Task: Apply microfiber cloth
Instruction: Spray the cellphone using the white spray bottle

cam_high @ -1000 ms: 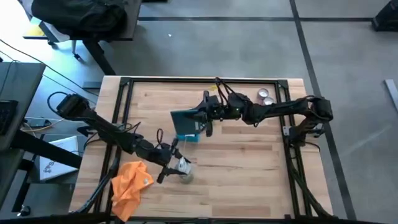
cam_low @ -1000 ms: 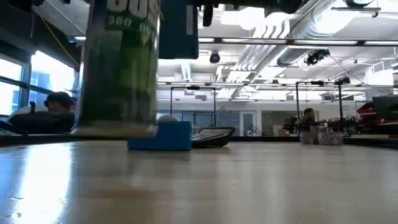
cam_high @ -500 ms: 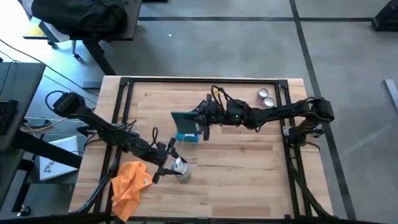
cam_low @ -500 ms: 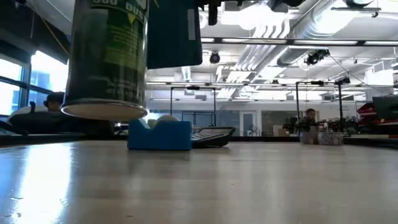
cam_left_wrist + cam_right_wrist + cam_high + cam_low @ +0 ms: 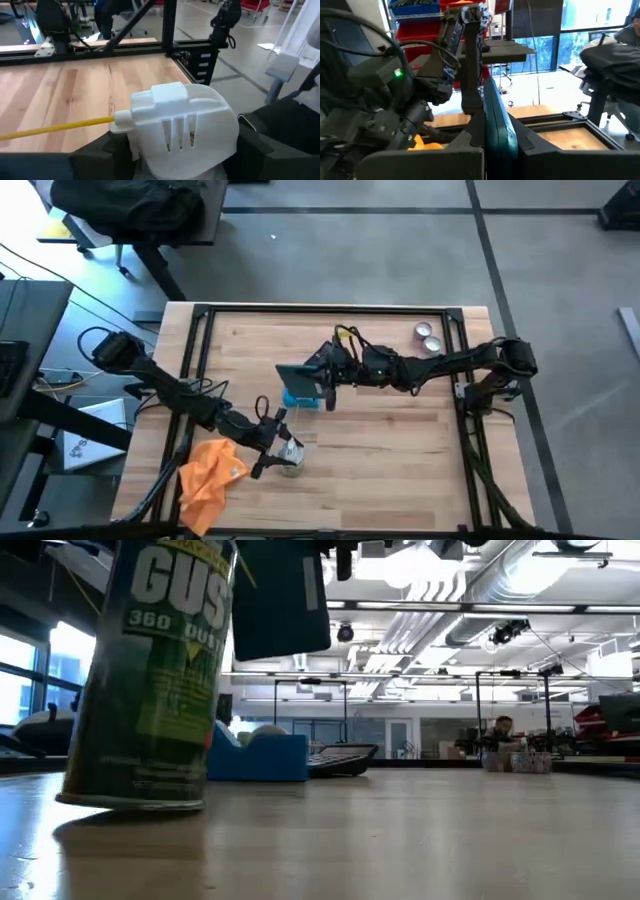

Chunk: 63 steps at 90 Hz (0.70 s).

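My left hand (image 5: 283, 452) pinches a green spray can (image 5: 150, 675), its top cut off in the low view. My right hand (image 5: 322, 380) grips a dark teal panel (image 5: 496, 131). The microfiber cloth (image 5: 210, 470) lies beside the can on the table (image 5: 390, 450), partly hidden under my left arm.

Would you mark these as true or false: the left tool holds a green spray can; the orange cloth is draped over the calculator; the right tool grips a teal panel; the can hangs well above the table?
1. The left tool holds a green spray can with a white nozzle: true.
2. The bright orange microfiber cloth is draped over the calculator: false; it lies on the wooden table near the left arm.
3. The right tool grips a flat dark teal panel: true.
4. The can hangs well above the table: false; it sits tilted at the tabletop.
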{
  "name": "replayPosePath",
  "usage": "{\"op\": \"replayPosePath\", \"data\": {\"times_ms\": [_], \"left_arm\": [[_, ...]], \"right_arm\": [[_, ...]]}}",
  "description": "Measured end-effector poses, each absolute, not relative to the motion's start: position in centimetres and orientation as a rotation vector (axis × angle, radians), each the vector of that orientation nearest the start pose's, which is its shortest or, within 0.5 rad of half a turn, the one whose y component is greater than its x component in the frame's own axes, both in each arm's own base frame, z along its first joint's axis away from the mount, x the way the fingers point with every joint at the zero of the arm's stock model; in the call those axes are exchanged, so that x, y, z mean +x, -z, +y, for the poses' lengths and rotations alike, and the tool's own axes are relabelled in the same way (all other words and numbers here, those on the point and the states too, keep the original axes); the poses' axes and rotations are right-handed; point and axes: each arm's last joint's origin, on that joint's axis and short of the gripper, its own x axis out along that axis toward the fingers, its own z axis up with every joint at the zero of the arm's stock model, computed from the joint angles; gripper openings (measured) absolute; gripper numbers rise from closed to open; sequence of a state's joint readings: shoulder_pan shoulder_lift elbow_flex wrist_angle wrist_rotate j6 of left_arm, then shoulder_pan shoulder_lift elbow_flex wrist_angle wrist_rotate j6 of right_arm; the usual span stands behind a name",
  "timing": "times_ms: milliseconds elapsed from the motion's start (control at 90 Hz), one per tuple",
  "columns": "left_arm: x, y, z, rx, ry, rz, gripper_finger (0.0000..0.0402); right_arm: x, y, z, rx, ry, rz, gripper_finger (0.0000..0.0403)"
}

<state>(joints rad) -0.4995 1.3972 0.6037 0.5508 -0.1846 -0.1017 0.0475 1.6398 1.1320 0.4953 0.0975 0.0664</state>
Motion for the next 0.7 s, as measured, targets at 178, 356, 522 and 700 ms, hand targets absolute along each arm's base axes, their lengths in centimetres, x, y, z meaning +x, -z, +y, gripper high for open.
{"op": "replayPosePath", "data": {"times_ms": [178,356,522,700], "left_arm": [[25.1,-20.9,-13.1,-0.024,0.301,0.234,0.0236],[24.8,-21.0,-13.6,-0.048,0.304,0.230,0.0238],[24.6,-21.1,-13.9,-0.046,0.292,0.225,0.0239],[24.0,-21.5,-14.2,-0.054,0.308,0.231,0.0239]], "right_arm": [[37.8,-29.9,1.6,0.061,0.052,0.011,0.0001],[37.8,-29.9,1.6,0.060,0.051,0.012,0.0001],[37.6,-30.1,1.6,0.035,0.047,0.010,0.0001],[35.9,-32.6,1.3,-0.009,0.054,-0.034,0.0001]]}}
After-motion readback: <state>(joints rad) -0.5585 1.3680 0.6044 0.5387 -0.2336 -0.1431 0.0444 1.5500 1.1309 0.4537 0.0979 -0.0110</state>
